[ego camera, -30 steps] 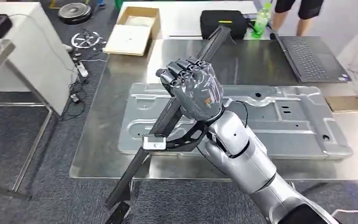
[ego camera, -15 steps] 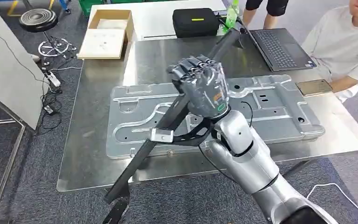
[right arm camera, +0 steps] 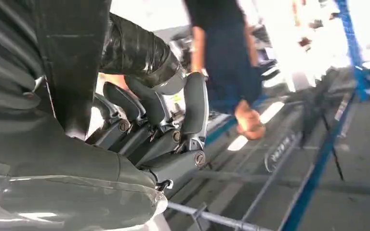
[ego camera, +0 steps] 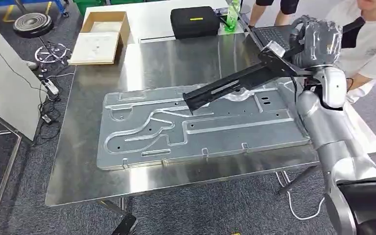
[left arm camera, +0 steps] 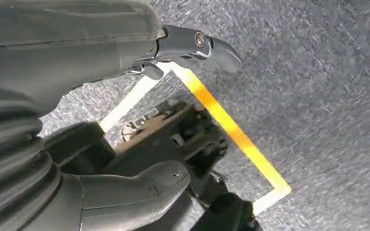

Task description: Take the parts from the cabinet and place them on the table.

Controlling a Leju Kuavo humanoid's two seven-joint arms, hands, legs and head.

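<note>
**Bar swung out over the table, not released yet**

Right robot hand (ego camera: 318, 41) has its fingers wrapped tight round the far end of the long black bar (ego camera: 235, 84). A second ago the bar ran steeply down across the near table edge, low end hanging off toward the floor. Now it lies at a shallow tilt, fully above the table (ego camera: 78, 161), with the hand up at the far right corner. The camera also shifted between frames, so part of that change is the robot turning.

The free end points toward the middle of the stamped metal panel (ego camera: 176, 132) already lying on the table. Can't tell whether that tip touches the panel or hovers just over it.

Left robot hand (left arm camera: 125, 120): wrist view looks at carpet and yellow floor tape, fingers apart, nothing in it.

Read: carry is basically done, placing is next. Lower the held end, then let go.

Watch: a person in a white shirt (ego camera: 372, 49) sits close behind the right hand, with a laptop (ego camera: 269, 34) nearby.
</note>
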